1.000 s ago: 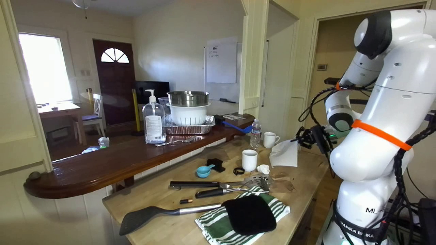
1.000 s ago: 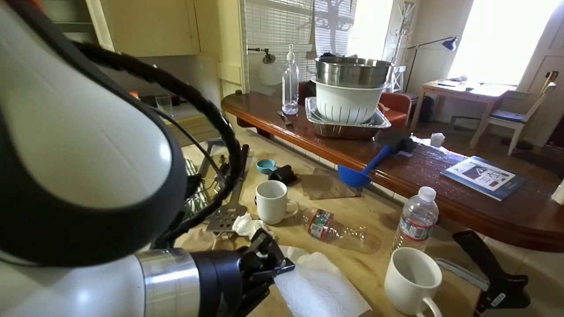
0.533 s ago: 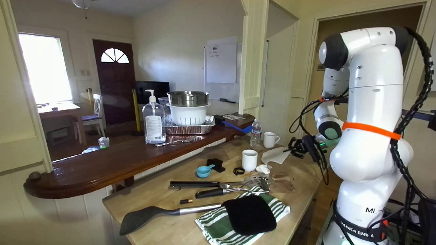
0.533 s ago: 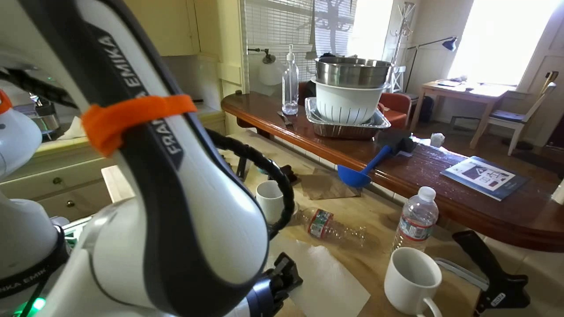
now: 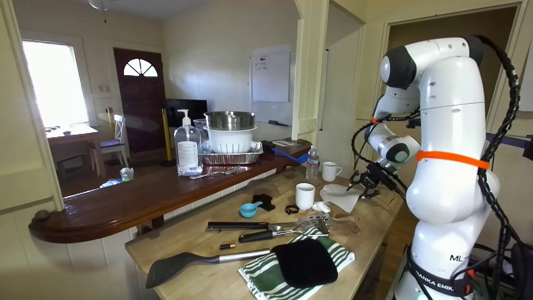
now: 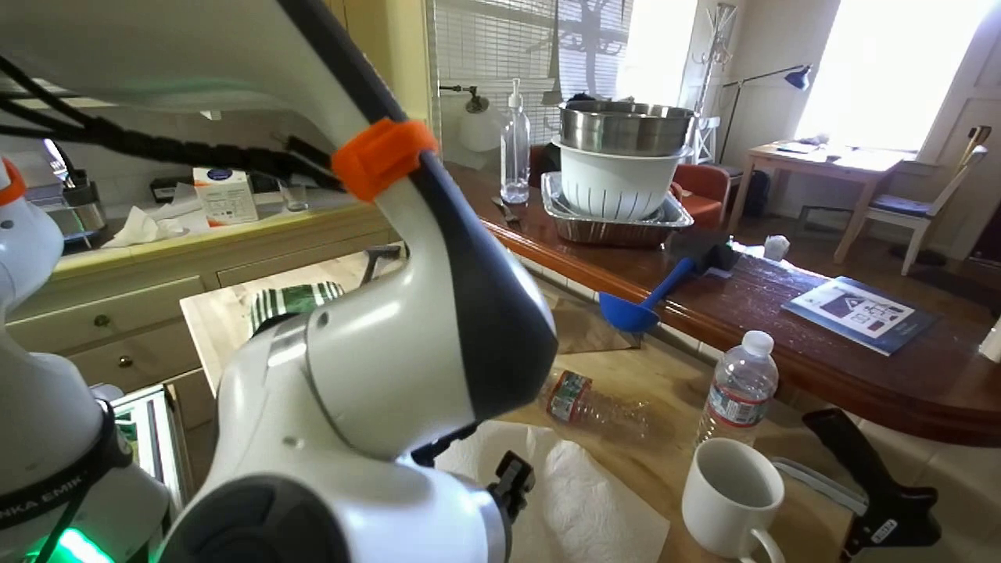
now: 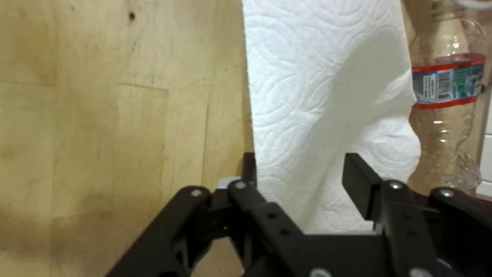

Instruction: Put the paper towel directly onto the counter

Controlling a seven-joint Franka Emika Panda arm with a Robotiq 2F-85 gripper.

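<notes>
The paper towel (image 7: pixel 292 96) is a white embossed sheet, creased, with part of it raised in a fold. It lies spread on the light tan counter (image 7: pixel 115 115), seen too in both exterior views, the towel (image 5: pixel 339 196) behind the white mug and the same towel (image 6: pixel 598 500) beside a bottle. My gripper (image 7: pixel 301 167) points down over one end of the sheet, open, its two fingers wide apart and no paper pinched between them. In an exterior view my gripper (image 5: pixel 361 191) hangs just above the towel. The arm covers part of the towel in an exterior view (image 6: pixel 438 344).
A white mug (image 5: pixel 305 196) and a crumpled white wad (image 5: pixel 321 207) sit close to the towel. An empty bottle (image 6: pixel 594 403) lies along its far side, with an upright bottle (image 6: pixel 737 383) and second mug (image 6: pixel 731 500) beyond. The dark raised bar top (image 5: pixel 166 198) borders the counter.
A second ago the towel hung from my shut gripper. The arm has come lower and tilted its gripper downward. The fingers have parted, and the sheet has settled on the counter.
</notes>
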